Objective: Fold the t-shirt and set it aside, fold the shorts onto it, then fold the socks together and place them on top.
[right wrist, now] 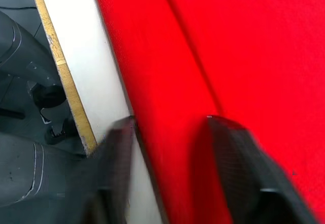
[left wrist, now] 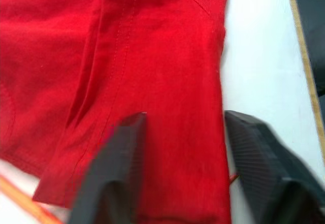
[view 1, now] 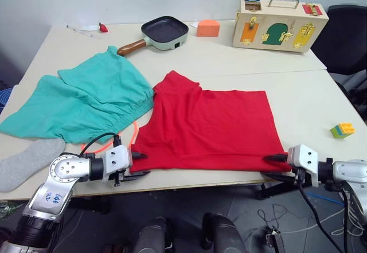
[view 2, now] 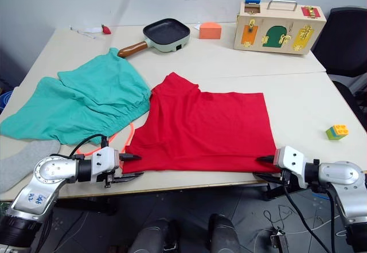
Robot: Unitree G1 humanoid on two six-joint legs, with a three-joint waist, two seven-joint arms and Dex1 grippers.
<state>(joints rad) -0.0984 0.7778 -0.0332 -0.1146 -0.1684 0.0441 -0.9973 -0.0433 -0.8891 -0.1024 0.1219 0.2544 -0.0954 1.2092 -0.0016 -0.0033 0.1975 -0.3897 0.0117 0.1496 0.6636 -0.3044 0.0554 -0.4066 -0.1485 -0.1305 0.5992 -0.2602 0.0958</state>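
Note:
The red t-shirt [view 1: 209, 127] lies spread flat at the middle of the table, its side along the near edge. My left gripper [view 1: 143, 164] is open at the shirt's near left corner, and in the left wrist view its fingers [left wrist: 119, 163] straddle the red cloth. At the near right corner my right gripper [view 1: 268, 167] is open too, one finger over the shirt's side and one by the table edge [right wrist: 61, 71]. The teal shorts [view 1: 92, 101] lie crumpled to the left, touching the shirt, with an orange drawstring [view 1: 109, 144] looping out. One grey sock [view 1: 28, 162] lies at the near left.
At the back stand a dark frying pan [view 1: 165, 31], an orange block [view 1: 207, 28] and a wooden latch box [view 1: 280, 24]. A small toy brick [view 1: 342, 129] sits at the right. A black chair [view 1: 347, 35] stands beyond the table's right side.

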